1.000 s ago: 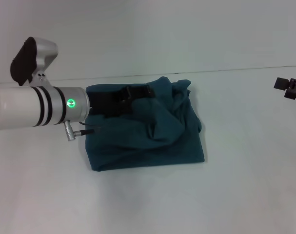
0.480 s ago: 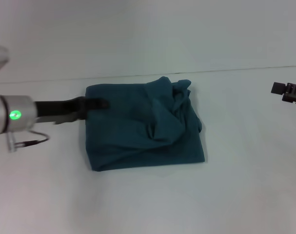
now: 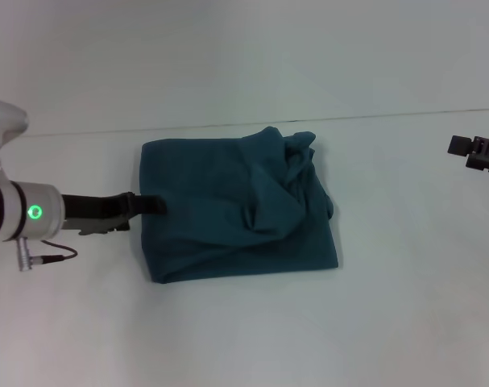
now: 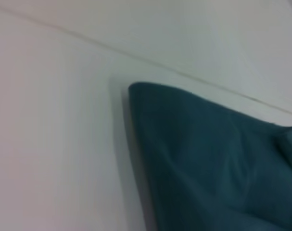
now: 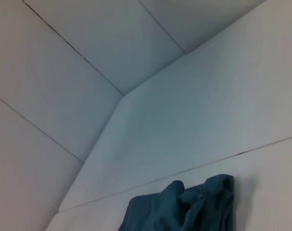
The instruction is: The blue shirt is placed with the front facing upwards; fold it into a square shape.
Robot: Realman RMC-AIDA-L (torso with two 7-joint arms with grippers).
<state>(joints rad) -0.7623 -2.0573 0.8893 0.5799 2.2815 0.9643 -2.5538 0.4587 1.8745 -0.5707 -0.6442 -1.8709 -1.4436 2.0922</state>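
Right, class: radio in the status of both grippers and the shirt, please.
Left gripper at the left edge of the dark teal-blue cotton shirt. Right gripper parked far right. Shirt folded roughly square, rumpled at right. Nothing obstructing.

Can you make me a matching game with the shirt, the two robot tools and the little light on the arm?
Things:
1. blue shirt
2. left tool
3. right tool
4. arm light

Descriptions:
A. glowing green
B. far off by the right edge of the head view
C. folded into a rough square, bunched at one side
D. at the shirt's left edge

Pairs: 1-C, 2-D, 3-B, 4-A
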